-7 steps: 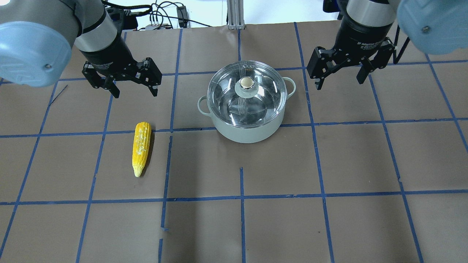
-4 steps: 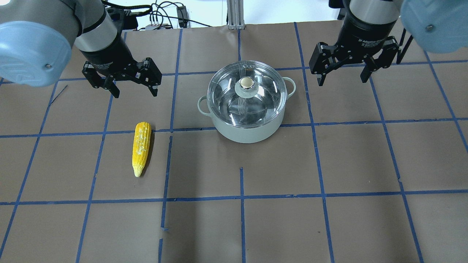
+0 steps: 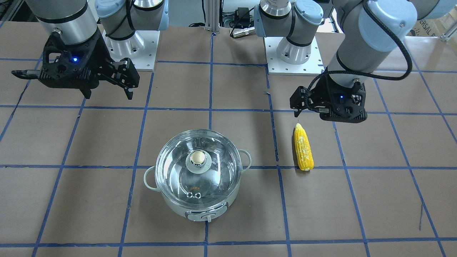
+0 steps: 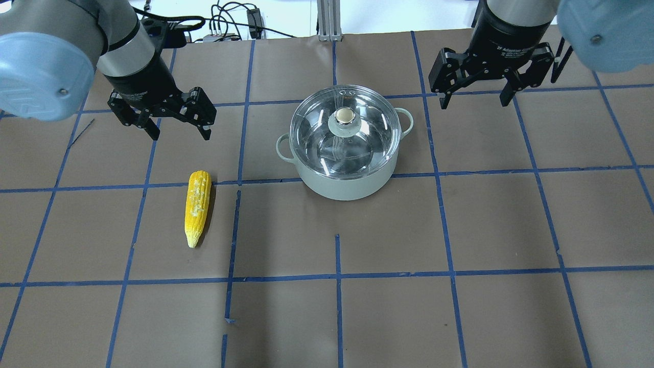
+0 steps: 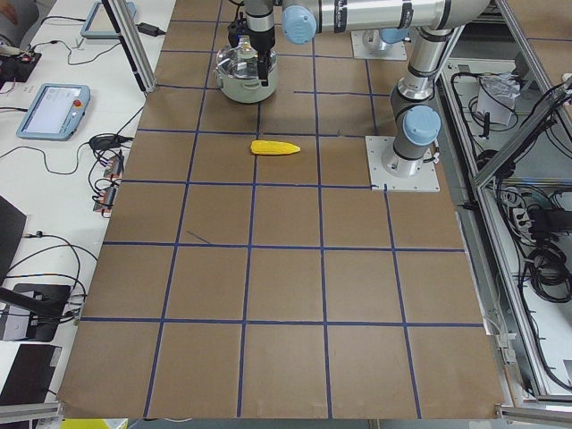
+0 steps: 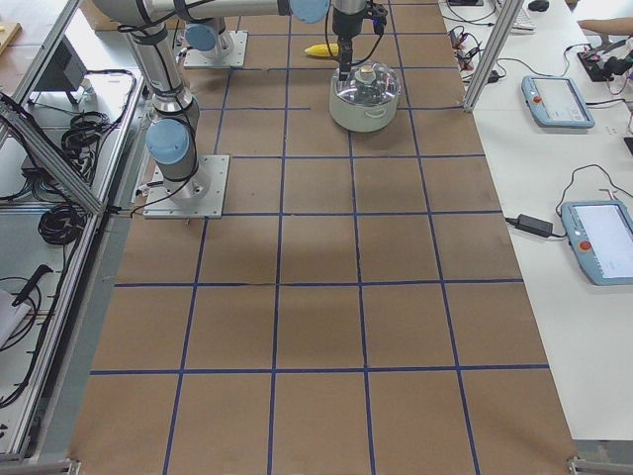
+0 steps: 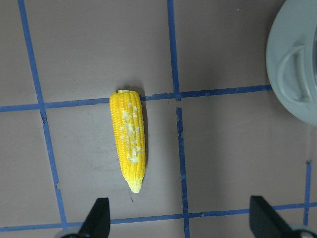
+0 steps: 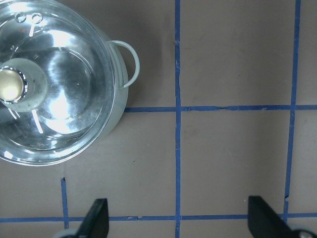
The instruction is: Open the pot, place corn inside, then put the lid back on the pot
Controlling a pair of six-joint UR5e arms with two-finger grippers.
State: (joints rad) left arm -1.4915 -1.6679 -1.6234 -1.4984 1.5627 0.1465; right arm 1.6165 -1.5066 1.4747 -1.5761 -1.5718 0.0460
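The left arm is reaching over the desk (image 4: pixel 460 317) with its claw (image 4: pixel 179 130) pointing straight down, fingers spread wide and gripping nothing. It is hanging above the corn (image 4: pixel 197 207), touching nothing. The corn is lying flat on the desk, well apart from the pot (image 4: pixel 347 186), its pointed end facing the robot. The right arm is holding its claw (image 4: pixel 473 99) downward too, wide open and empty, off to the pot's side. The lid (image 4: pixel 346 122) is sitting closed on the pot at mid-desk.
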